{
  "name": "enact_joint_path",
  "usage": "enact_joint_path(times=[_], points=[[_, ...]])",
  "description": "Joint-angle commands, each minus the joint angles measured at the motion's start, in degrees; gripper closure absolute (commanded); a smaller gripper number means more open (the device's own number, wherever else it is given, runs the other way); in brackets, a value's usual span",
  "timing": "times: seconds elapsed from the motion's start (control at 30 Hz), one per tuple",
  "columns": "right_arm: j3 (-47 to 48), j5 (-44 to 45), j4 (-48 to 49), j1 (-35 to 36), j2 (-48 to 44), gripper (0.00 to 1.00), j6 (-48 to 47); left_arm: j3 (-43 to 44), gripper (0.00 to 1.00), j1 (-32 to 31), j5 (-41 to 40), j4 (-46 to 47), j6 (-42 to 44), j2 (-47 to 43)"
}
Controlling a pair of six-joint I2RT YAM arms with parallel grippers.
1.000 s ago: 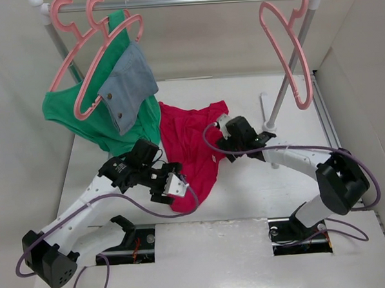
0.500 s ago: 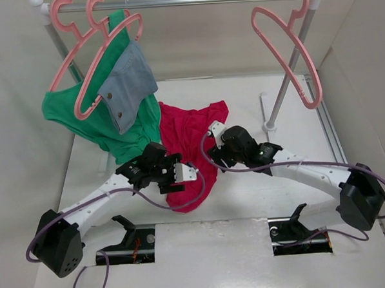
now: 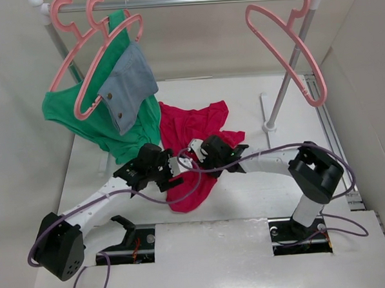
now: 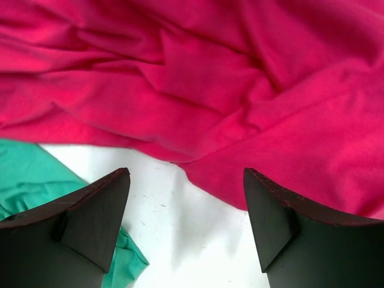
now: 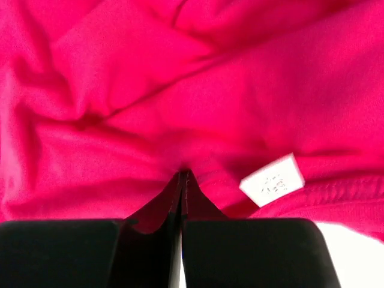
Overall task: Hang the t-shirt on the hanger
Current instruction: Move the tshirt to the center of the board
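The crimson t-shirt (image 3: 191, 128) lies crumpled on the white table, between the two arms. My right gripper (image 3: 187, 158) is over its middle. In the right wrist view this gripper (image 5: 182, 174) is shut, its tips pinching a pucker of the red cloth (image 5: 180, 78) just left of the white neck label (image 5: 272, 180). My left gripper (image 3: 173, 173) stands open at the shirt's left edge. In the left wrist view its fingers (image 4: 186, 180) straddle bare table, with the shirt's hem (image 4: 240, 78) just ahead. The empty pink hanger (image 3: 285, 55) hangs at the right end of the rail.
A metal rail (image 3: 185, 0) runs across the back, with a slanted post (image 3: 286, 81) on the right. At its left end, pink hangers carry a green garment (image 3: 81, 117) and a small denim piece (image 3: 128, 83). Green cloth (image 4: 24, 174) lies beside my left finger.
My right arm has swung left over the shirt and its jaws have shut on the cloth. The left gripper shifted and came down, staying open. The empty hanger has swung on the rail.
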Motion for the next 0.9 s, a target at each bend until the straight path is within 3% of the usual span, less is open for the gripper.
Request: enact_joint_path(times=[0.0, 0.3, 0.37, 0.4, 0.43, 0.5, 0.6, 0.7, 0.77, 0.83, 0.87], points=[[-4.2, -3.0, 0.8, -0.4, -6.3, 1.00, 1.8, 2.0, 0.26, 1.7, 0.9, 4.1, -7.0, -0.9], [-20.8, -5.6, -7.3, -1.1, -30.8, 0.99, 11.9, 10.2, 0.08, 1.7, -6.2, 13.4, -13.3, 12.0], [-21.9, -4.1, -8.0, -1.1, -36.8, 0.72, 14.4, 11.8, 0.03, 1.7, -7.3, 14.9, -12.8, 15.7], [-21.9, -2.0, -8.0, -1.8, -38.7, 0.48, 15.0, 12.4, 0.00, 1.7, -8.2, 16.6, -12.2, 16.9], [-22.4, -0.8, -7.5, -2.9, -40.3, 0.40, 15.6, 13.2, 0.00, 1.7, -8.8, 17.4, -11.5, 19.1], [-21.8, 1.2, -5.0, -5.2, -42.4, 0.26, 17.4, 13.8, 0.00, 1.7, -10.1, 18.0, -8.4, 21.4], [-17.3, 4.0, -4.4, -10.7, -39.2, 0.26, 17.4, 14.4, 0.00, 1.2, -12.6, 18.0, -3.9, 25.8], [-12.0, 4.0, -3.3, -14.3, -32.6, 0.26, 14.2, 14.9, 0.05, 0.7, -13.4, 14.9, 1.5, 29.8], [-9.7, 1.5, -1.3, -15.8, -29.2, 0.26, 13.4, 13.9, 0.15, -0.1, -14.5, 13.3, 3.8, 29.8], [-6.6, 0.4, 0.9, -17.8, -24.6, 0.27, 13.4, 12.1, 0.30, -1.4, -15.5, 13.3, 3.8, 28.9], [-5.5, -0.1, 0.9, -17.8, -23.1, 0.29, 13.4, 10.8, 0.44, -1.4, -15.5, 12.8, 3.8, 28.2]])
